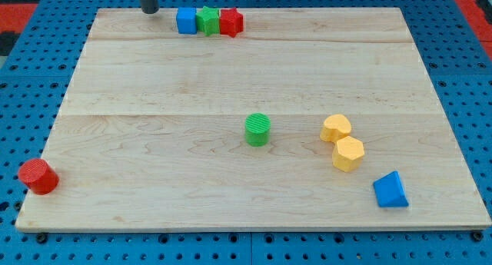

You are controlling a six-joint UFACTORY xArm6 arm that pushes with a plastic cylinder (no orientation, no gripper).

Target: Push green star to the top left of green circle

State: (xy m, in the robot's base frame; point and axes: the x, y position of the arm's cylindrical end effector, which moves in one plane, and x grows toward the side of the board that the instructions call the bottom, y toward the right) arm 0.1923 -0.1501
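Green star [207,21] looked light, slippery, wedged btw blue block [186,21] and red block [231,22]; tip [148,10] at 9 o'clock. No fingers.

Row of three touching blocks at the board's [154,81] top edge, blue cube [186,21] leftmost, green star [207,21] in the middle, red block [231,22] rightmost, my tip [148,10] just left of the row, green circle [258,130] mid-board, two yellow blocks [336,128] [348,154] touching to its right, blue wedge [391,190] lower right, red cylinder [38,177] at lower-left edge
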